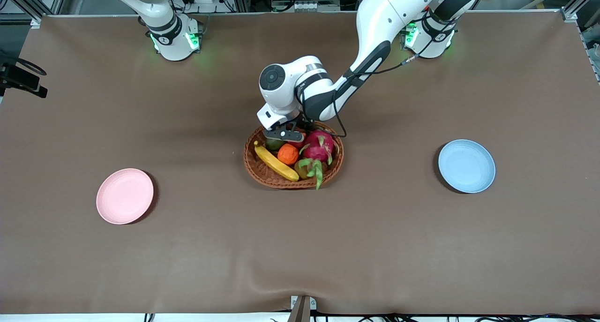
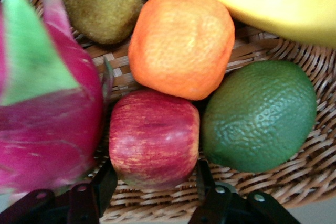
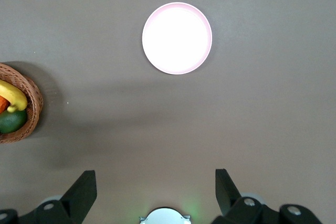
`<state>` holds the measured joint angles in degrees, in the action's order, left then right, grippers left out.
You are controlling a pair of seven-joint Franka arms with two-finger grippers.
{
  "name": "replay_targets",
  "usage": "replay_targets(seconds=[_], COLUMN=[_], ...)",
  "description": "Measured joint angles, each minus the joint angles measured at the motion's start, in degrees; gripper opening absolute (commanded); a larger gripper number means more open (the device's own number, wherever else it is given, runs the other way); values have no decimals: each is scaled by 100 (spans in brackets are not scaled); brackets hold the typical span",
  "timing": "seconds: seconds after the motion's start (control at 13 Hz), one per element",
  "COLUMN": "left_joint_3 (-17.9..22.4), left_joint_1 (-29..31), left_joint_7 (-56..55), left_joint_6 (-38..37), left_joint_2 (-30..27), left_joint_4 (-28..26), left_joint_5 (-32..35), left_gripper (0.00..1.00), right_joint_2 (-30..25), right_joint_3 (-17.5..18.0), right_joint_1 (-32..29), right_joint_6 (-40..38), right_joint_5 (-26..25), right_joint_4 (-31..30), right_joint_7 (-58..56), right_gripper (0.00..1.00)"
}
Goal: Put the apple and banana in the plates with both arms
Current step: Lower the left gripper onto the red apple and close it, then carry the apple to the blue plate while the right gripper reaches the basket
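Note:
The red apple (image 2: 155,137) lies in the wicker basket (image 1: 262,176), between the orange and the basket's rim. My left gripper (image 1: 283,135) is down in the basket and covers the apple in the front view. In the left wrist view the left gripper (image 2: 155,171) has a finger pressed on each side of the apple. The yellow banana (image 1: 275,163) lies along the basket's edge toward the right arm's end. The pink plate (image 1: 124,196) and the blue plate (image 1: 466,166) are bare. My right gripper (image 3: 156,174) is open and waits high over the table near its base.
The basket also holds an orange (image 1: 288,154), a pink dragon fruit (image 1: 319,146), a green fruit (image 2: 260,116) and a brown kiwi (image 2: 97,3), all packed close round the apple. The right wrist view shows the pink plate (image 3: 177,38) and the basket's edge (image 3: 34,103).

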<state>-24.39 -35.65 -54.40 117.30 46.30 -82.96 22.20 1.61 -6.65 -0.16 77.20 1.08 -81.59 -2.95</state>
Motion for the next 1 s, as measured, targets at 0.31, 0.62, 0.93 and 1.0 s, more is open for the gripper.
replay_targets(seconds=[0.31, 0.62, 0.93, 1.0], left_joint_3=[-5, -27, -28, -27], left_joint_1=[8, 46, 362, 601], left_joint_7=[-6, -175, -186, -93], left_joint_6=[31, -205, -1214, -1467], left_joint_2=[1, -195, -1244, -1577], left_joint_4=[26, 123, 250, 258], left_joint_5=[0, -69, -852, -1115], left_gripper=[0, 0, 0, 0], right_joint_2=[0, 0, 0, 0], right_joint_3=[15, 24, -14, -13], right_joint_1=[13, -5, -154, -158], right_joint_6=[1, -7, -18, -24], right_joint_5=[-98, 95, 360, 370], right_joint_4=[0, 1, 0, -2], right_joint_7=[-25, -17, -15, -15], right_gripper=[100, 100, 100, 100])
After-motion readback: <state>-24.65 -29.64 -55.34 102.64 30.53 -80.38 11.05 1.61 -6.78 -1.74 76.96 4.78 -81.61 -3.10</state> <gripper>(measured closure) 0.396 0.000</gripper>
